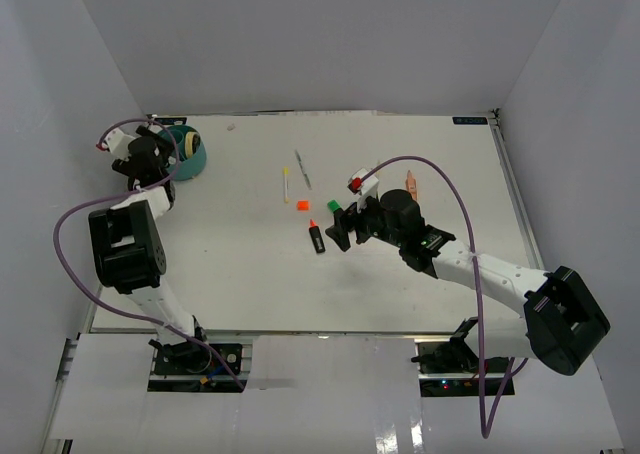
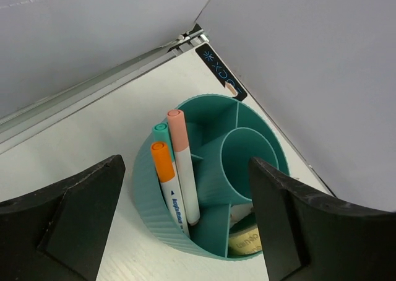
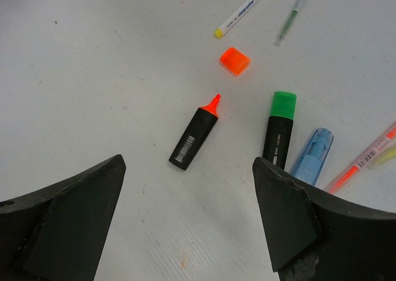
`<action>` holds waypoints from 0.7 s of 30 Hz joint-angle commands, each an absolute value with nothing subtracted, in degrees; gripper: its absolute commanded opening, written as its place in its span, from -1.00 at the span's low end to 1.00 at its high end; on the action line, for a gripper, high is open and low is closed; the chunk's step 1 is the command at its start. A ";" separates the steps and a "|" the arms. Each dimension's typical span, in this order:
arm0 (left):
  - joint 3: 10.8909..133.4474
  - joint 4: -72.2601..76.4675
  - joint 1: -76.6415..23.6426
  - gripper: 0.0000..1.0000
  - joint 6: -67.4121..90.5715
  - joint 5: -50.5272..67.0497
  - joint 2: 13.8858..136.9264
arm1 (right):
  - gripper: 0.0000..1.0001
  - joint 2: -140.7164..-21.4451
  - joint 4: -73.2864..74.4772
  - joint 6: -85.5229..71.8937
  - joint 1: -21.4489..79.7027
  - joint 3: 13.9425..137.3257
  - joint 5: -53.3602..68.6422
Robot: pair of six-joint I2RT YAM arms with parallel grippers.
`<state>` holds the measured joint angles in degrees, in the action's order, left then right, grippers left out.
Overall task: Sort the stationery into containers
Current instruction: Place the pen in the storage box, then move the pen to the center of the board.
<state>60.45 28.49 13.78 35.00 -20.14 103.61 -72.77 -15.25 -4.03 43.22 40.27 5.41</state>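
Note:
The teal organiser (image 1: 187,152) stands at the far left; in the left wrist view (image 2: 210,176) it holds an orange-capped pen (image 2: 166,185), a pink-capped pen (image 2: 184,166), a teal-capped pen (image 2: 161,130) and a tan ring (image 2: 246,241). My left gripper (image 2: 189,231) is open and empty, just above and beside the organiser. My right gripper (image 3: 189,225) is open and empty above the table, near an uncapped orange-black highlighter (image 3: 195,135), its orange cap (image 3: 235,60), a green highlighter (image 3: 280,129) and a blue highlighter (image 3: 312,154).
A yellow pen (image 3: 244,8), a green-grey pen (image 3: 294,12) and an orange-pink pen (image 3: 365,160) lie further out on the table. White walls close in the left, back and right sides. A pink pen (image 1: 411,182) lies right of the right gripper (image 1: 340,226).

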 commanded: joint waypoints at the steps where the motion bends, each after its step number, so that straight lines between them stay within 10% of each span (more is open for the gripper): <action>1: 63.98 22.44 13.98 0.85 32.26 -18.99 97.13 | 0.80 -72.07 -18.63 -3.34 43.07 39.46 5.72; 21: 98.42 -32.75 -12.03 0.96 17.58 -3.95 107.91 | 0.81 -67.15 -11.69 -4.57 43.07 39.55 0.18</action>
